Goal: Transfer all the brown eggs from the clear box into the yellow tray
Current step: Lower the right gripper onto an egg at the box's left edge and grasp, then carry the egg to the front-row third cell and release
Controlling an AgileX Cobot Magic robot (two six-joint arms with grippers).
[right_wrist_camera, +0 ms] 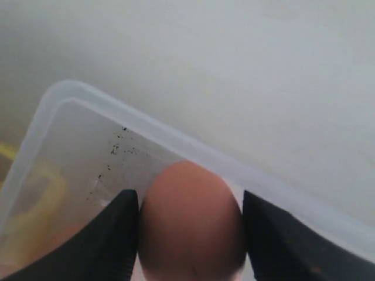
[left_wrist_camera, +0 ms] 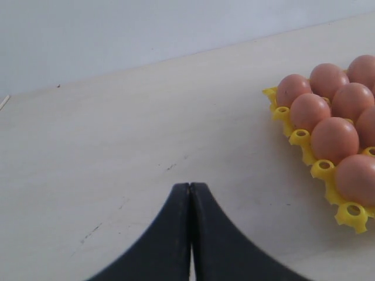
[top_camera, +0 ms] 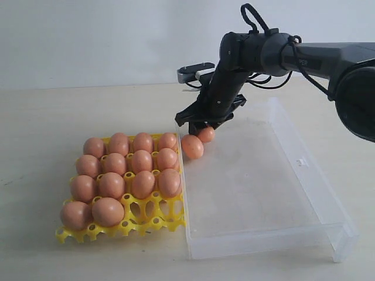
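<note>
The right arm (top_camera: 304, 58) is matte black, built of rounded tubular housings, with a dark grey joint near the wrist and faint pale lettering on the forearm. Thin black cables (top_camera: 246, 14) loop out at 12 o'clock of the wrist. A silver-grey camera block (top_camera: 196, 71) juts out at 9 o'clock. The right fingers (right_wrist_camera: 114, 234) are black and finely grained. The left fingers (left_wrist_camera: 164, 246) are smooth, black wedges that flare towards the base.

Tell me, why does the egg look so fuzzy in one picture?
Right wrist view: the brown egg held in the right gripper sits very near the lens, so it blurs. Exterior view: sharp, with soft shadows beneath the yellow tray.
</note>
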